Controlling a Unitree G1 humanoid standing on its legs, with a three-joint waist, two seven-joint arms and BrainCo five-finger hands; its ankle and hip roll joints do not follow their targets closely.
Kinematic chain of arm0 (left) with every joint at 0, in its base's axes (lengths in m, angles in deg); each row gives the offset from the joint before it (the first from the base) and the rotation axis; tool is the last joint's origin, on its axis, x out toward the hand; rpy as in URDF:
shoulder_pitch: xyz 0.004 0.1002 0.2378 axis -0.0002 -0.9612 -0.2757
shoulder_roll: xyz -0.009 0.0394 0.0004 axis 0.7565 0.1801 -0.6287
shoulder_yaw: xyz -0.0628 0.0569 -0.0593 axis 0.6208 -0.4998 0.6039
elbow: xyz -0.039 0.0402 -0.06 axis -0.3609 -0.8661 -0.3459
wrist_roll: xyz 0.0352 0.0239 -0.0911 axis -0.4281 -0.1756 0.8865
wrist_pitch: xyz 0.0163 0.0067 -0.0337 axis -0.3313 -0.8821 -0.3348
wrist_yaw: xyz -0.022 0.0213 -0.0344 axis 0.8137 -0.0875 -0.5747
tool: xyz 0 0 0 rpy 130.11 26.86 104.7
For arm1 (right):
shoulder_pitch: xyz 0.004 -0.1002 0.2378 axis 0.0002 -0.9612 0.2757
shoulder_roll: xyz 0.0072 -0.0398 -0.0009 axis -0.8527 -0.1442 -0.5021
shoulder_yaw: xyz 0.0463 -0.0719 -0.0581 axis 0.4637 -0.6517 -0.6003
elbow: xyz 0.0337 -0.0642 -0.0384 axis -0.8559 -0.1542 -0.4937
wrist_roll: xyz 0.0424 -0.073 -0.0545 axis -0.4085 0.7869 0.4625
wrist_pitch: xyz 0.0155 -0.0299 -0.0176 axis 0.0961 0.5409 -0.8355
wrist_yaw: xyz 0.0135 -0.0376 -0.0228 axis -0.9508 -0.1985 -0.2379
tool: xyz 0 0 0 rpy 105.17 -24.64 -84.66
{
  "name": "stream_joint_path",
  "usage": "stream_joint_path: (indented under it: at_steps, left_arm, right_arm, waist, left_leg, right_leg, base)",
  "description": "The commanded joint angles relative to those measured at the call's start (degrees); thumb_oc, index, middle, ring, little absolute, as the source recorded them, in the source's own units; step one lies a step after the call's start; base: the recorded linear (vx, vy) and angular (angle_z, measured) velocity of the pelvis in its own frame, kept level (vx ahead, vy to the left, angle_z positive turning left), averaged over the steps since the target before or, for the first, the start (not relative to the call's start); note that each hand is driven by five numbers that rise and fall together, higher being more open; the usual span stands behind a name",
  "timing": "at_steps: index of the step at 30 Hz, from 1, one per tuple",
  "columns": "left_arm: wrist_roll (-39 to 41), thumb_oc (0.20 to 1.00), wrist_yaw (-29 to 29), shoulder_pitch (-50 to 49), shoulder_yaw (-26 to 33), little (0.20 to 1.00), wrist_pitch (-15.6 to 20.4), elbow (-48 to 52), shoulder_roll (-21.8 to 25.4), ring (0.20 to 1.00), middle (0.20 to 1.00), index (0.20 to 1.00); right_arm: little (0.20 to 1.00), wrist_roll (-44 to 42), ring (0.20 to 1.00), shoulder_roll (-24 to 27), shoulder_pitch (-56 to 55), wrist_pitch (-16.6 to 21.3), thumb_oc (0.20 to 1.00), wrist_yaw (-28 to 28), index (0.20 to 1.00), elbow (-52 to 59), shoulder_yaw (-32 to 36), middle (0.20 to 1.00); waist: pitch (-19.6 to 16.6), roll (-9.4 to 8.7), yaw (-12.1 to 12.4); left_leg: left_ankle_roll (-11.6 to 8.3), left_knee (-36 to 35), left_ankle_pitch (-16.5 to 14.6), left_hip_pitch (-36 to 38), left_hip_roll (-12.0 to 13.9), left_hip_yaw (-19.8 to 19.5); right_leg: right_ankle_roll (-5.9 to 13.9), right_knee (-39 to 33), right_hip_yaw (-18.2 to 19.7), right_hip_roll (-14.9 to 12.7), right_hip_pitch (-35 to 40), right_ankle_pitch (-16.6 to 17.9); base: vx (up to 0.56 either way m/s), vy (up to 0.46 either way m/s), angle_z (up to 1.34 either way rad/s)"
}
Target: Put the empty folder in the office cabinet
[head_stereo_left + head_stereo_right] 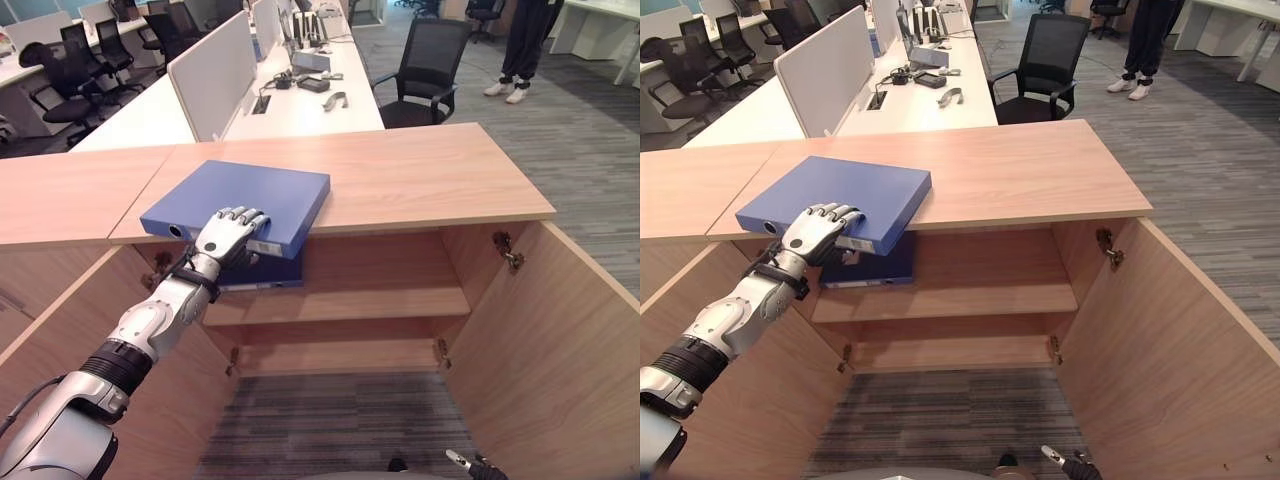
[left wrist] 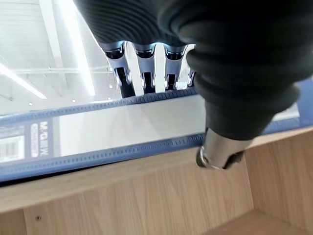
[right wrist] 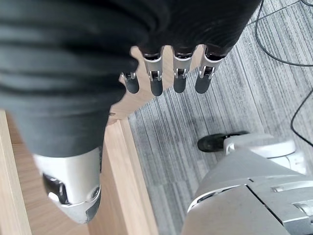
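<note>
Already my left hand is closing on the blue folder's near edge, fingers curled on top, thumb beneath; stiff, light, slick-covered, so I'll grip at the spine.

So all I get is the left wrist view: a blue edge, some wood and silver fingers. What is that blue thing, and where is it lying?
Observer: It's a blue folder, flat on the cabinet top. Its near corner juts over the front edge, where the left robot hand is closing on it.
Operator: Is the cabinet open?
Observer: Yes, the right door is swung wide, and a second blue folder lies on the upper shelf.
Operator: And the other robot hand?
Observer: The right robot hand hangs low over the carpet, fingers relaxed, holding nothing.
</note>
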Motion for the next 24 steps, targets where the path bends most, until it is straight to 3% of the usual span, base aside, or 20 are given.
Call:
stream_joint_path:
  at_steps: [1,20,24]
  left_arm:
    - [-0.7,0.200,0.2,6.2,2.3,0.200,-0.5,-1.5,2.9,0.200,0.200,0.200]
    - [1.3,0.200,1.3,5.9,5.4,0.200,-0.7,1.3,3.5,0.200,0.200,0.200]
    - [3.5,0.200,2.8,9.4,8.4,0.200,-0.6,7.4,5.5,0.200,0.200,0.200]
  right_arm:
    - [1.000,-3.5,1.000,0.6,3.6,1.2,1.000,0.4,1.000,-2.0,0.8,1.000]
    - [1.000,-6.5,1.000,-0.3,3.7,1.3,1.000,0.3,1.000,-2.7,1.7,1.000]
    - [1.000,-6.5,1.000,-0.7,4.2,1.1,1.000,0.4,1.000,-3.0,1.4,1.000]
  waist:
    - [2.0,-0.53,-0.9]
    - [1.8,-0.66,-0.6]
    - [1.8,-0.58,-0.2]
  left_leg:
    - [-1.58,0.7,-4.6,2.1,1.1,0.1]
    - [-1.63,0.7,-4.4,2.0,1.0,0.3]
    - [-1.59,0.7,-4.1,1.5,0.9,-0.2]
  right_leg:
    - [4.06,1.0,2.0,0.0,5.3,-9.3]
    - [4.06,1.0,1.9,0.0,5.4,-9.2]
    - [4.12,0.9,1.6,-0.1,5.2,-9.2]
  base:
    - [0.00,0.000,0.00]
    - [0.00,0.000,0.00]
    - [-0.02,-0.008,0.00]
